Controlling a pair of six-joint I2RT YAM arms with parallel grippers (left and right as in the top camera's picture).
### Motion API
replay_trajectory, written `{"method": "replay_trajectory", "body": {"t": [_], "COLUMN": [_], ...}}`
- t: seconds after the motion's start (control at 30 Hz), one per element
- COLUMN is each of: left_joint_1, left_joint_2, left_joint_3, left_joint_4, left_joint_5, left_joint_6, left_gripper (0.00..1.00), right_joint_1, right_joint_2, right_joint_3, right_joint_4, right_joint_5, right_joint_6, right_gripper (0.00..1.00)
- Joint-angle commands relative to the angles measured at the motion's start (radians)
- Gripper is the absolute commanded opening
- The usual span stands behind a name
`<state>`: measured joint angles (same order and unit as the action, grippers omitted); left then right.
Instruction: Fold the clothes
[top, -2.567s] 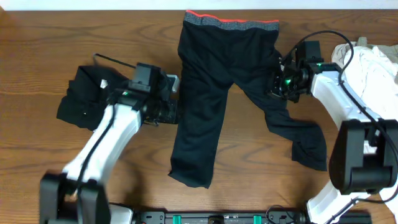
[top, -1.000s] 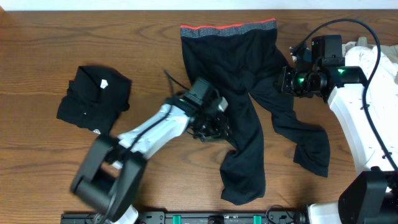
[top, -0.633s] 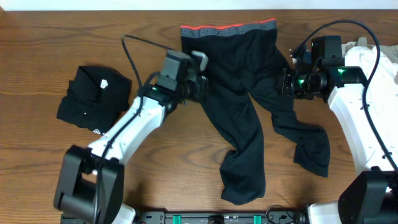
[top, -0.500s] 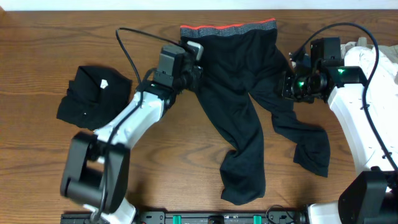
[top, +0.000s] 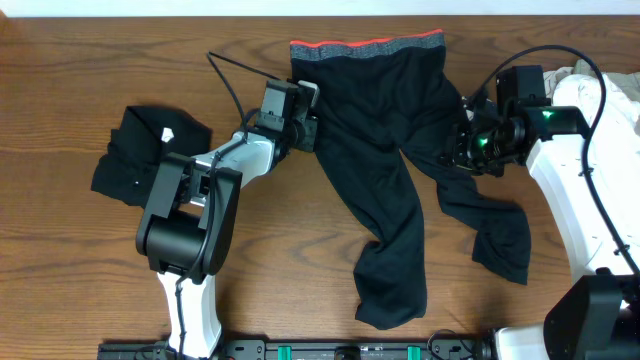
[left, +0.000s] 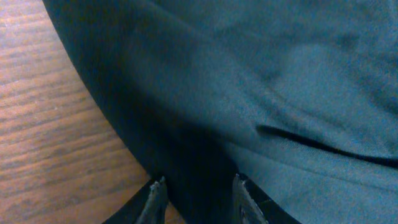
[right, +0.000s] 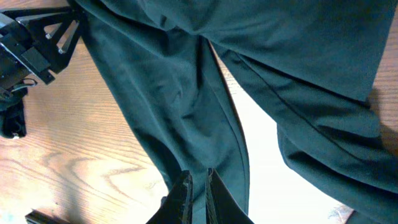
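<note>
The black trousers (top: 370, 130) lie flat on the table, with the grey waistband and its red-orange edge (top: 370, 46) at the far side. One leg runs down toward the front (top: 392, 280); the other bends to the right (top: 500, 240). My left gripper (top: 308, 128) is at the trousers' left edge just below the waistband. In the left wrist view its fingers (left: 199, 193) are apart, with black fabric (left: 261, 81) between them. My right gripper (top: 462, 152) is at the trousers' right edge. In the right wrist view its fingers (right: 194, 186) are shut above the fabric (right: 174, 87), holding nothing.
A small black folded garment with a white tag (top: 150, 150) lies at the left. A pale cloth (top: 570, 72) shows at the far right, mostly behind my right arm. The table is brown wood (top: 80, 260).
My left gripper moved from the left edge of the near leg up to the trousers' left edge by the waistband. My right gripper rose slightly above the fabric. The leg was dragged rightward earlier.
</note>
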<state>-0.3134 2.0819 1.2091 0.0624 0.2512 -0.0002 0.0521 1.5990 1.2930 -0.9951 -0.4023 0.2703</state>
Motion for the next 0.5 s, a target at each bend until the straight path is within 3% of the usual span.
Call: {"method": "replay_trajectory", "body": {"t": [0.0,0.23,0.37,0.47], "left_joint_1": [0.008,0.056,0.109,0.138], "left_joint_2": [0.040,0.041,0.035,0.010], "left_joint_3": [0.019,0.021,0.021,0.021], "left_joint_4": [-0.080,-0.404,-0.540,-0.536], "left_joint_5": [-0.076,-0.377,-0.375,-0.261], "left_joint_6": [-0.001,-0.122,-0.209,-0.164], "left_gripper": [0.33,0.18,0.14,0.14], "right_joint_1": [0.017,0.023,0.023,0.023], "right_joint_2": [-0.006,-0.006,-0.006,-0.006], "right_joint_3": [0.011,0.011,0.011,0.010], "right_joint_4": [0.000,0.002,0.003,0.005], "right_joint_5": [-0.014,-0.013,0.011,0.014], "right_joint_6": [0.022,0.032,0.032,0.032], "right_gripper": [0.08,0.08,0.08,0.08]}}
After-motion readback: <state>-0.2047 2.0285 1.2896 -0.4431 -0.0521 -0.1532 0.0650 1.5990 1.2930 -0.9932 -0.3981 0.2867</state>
